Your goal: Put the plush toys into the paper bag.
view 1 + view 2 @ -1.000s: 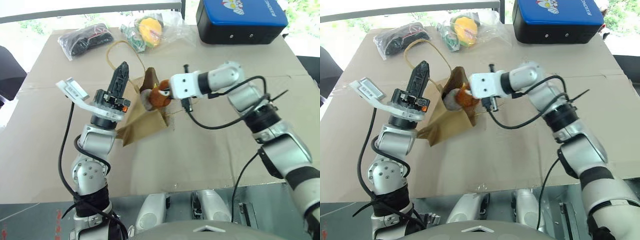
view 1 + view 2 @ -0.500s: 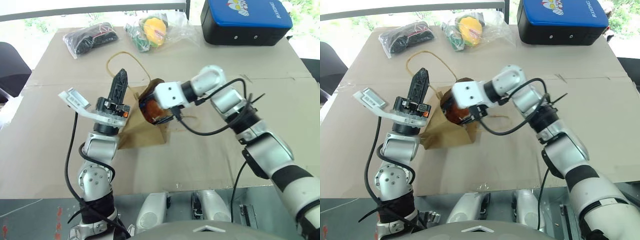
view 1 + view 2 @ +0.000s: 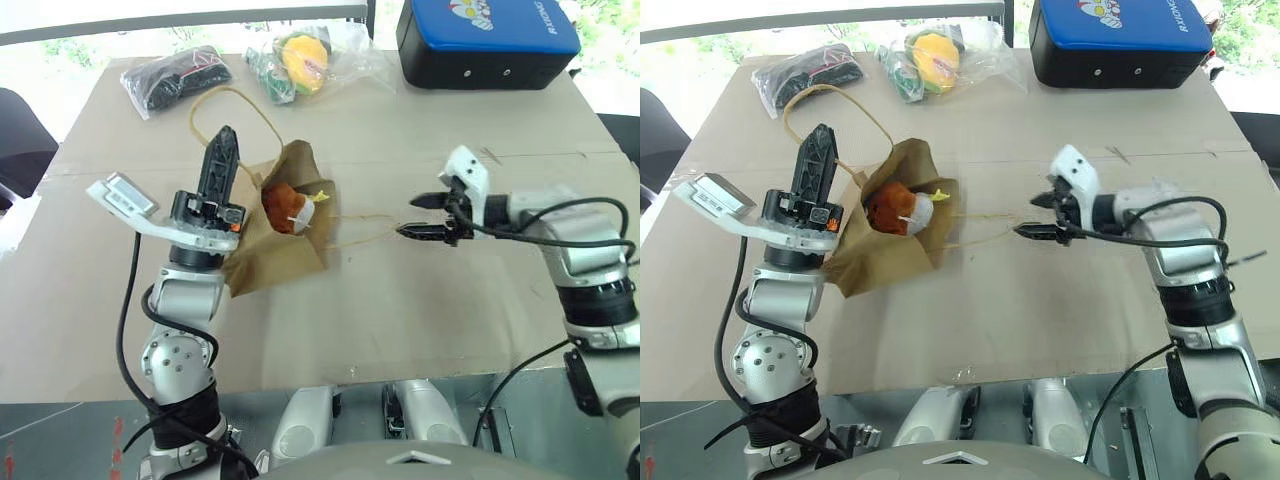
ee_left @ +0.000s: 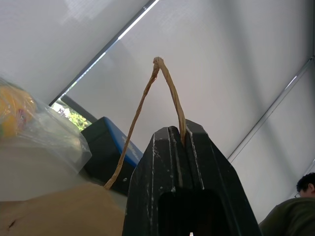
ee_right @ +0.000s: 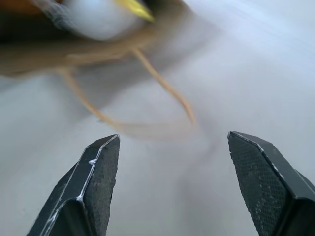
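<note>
Now the paper bag [image 3: 280,235] lies slumped on the cardboard-covered table [image 3: 400,300], its mouth turned toward the right arm. Both plush toys sit inside that mouth: the brown toy [image 3: 279,205] at about nine o'clock of the white toy [image 3: 304,213], the two touching, with a bit of yellow showing at the white one's edge.

The left gripper [image 3: 222,160] stands nearly upright at about nine o'clock from the bag's mouth, just beside it. Its two black fingers are pressed together on one cord handle [image 4: 165,93] of the bag, which rises in a loop above the fingertips in the left wrist view; in the head views this handle arcs away toward twelve o'clock.

The right gripper [image 3: 425,216] is at three o'clock of the bag, apart from it, pointing back toward the mouth. Its fingers [image 5: 96,172] are spread wide with nothing between them. The bag's second handle [image 3: 360,228] lies flat on the table between the bag and these fingertips, its far end near them but not clearly touching.

At the table's far edge lie a black bundle in clear plastic [image 3: 172,78], a yellow-green toy in clear plastic [image 3: 300,60], and a black case with a blue lid [image 3: 485,40]. White lettering runs along the lid's corner, too partial to read.
</note>
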